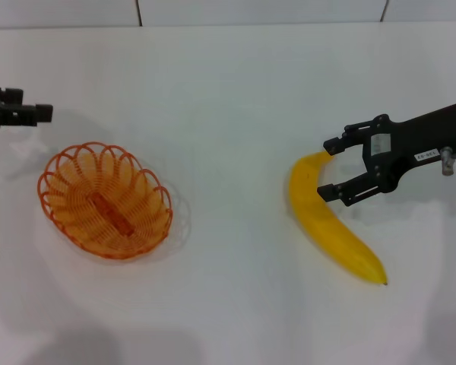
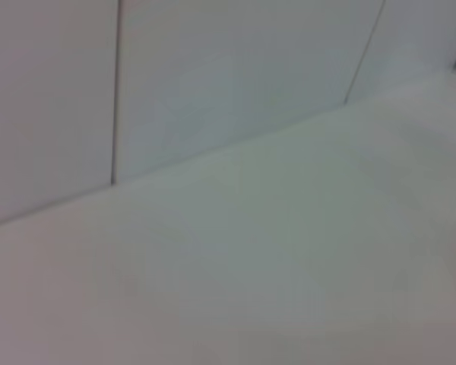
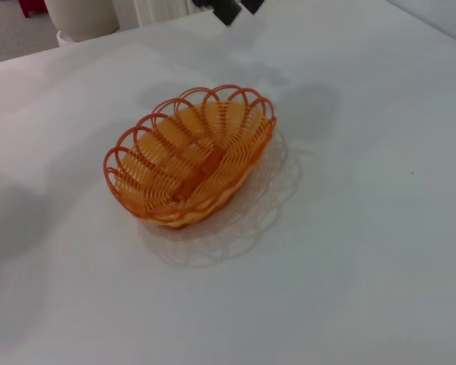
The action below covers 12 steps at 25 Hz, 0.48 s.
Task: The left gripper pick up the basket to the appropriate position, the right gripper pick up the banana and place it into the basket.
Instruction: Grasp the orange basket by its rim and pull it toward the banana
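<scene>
The orange wire basket stands empty on the white table at the left; it also shows in the right wrist view. My left gripper hovers behind and left of the basket, apart from it, fingers open; its tips show in the right wrist view. The yellow banana lies on the table at the right. My right gripper is open, with its jaws hovering above the banana's upper end. The left wrist view shows only bare table and wall.
The white table runs back to a tiled wall. In the right wrist view a white bucket-like object stands beyond the table's far edge.
</scene>
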{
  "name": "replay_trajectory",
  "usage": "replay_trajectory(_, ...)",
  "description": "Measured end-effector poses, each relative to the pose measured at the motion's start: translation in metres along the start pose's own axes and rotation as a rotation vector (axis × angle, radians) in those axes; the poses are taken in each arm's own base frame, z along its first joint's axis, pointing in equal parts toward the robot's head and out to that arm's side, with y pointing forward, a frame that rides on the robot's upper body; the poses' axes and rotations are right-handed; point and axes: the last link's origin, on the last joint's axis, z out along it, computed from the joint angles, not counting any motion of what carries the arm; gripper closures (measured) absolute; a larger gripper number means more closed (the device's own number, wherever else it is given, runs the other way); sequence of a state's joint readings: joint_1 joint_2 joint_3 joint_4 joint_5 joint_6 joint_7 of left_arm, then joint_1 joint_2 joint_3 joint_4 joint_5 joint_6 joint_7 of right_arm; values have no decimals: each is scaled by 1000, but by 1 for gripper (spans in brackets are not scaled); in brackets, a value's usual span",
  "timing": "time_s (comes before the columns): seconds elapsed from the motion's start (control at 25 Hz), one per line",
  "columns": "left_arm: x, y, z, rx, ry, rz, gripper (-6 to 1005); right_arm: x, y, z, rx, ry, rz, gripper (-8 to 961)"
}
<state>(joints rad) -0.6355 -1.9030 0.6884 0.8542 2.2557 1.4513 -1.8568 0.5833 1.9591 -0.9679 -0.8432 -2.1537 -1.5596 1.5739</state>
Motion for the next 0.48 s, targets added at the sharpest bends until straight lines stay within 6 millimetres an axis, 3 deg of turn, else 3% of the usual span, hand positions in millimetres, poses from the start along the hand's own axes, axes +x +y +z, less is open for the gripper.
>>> replay_trajectory(0.48,-10,9,43,61,-232,52,244,-3,0,2,-7,-3,-3,56)
